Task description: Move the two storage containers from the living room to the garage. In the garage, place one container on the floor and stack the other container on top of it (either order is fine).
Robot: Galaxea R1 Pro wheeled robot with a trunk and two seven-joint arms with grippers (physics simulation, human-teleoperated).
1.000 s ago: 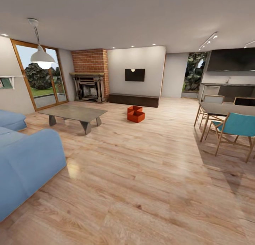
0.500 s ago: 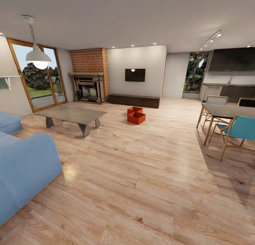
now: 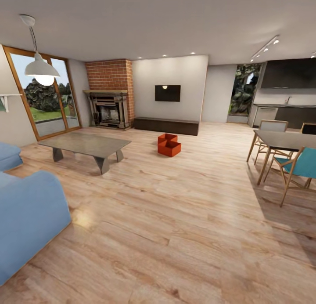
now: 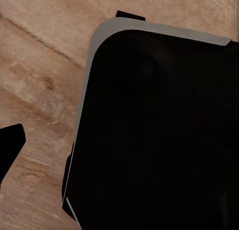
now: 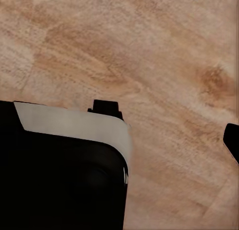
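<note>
The two storage containers stand side by side on the light wood-plank floor of the living room, far ahead of me in the head view. The nearer orange-red bin [image 3: 170,148] touches the farther one [image 3: 166,138]. Behind them are the long low dark-brown cabinet [image 3: 166,125] and the black TV [image 3: 167,93] on the white wall. Of my left gripper, one dark fingertip [image 4: 10,146] shows over the planks in the left wrist view. A dark fingertip [image 5: 232,139] of my right gripper shows in the right wrist view. Nothing shows in either gripper.
A blue sofa [image 3: 26,216] fills the near left and a grey coffee table [image 3: 85,143] stands beyond it. On the right are a dining table [image 3: 285,139] and a teal chair [image 3: 303,163]. A wide strip of wood floor runs between them. My black base [image 4: 159,130] shows in the wrist views.
The whole head view has shifted: the camera has moved forward, so the sofa and chairs slide toward the picture's edges. The containers have not moved on the floor.
</note>
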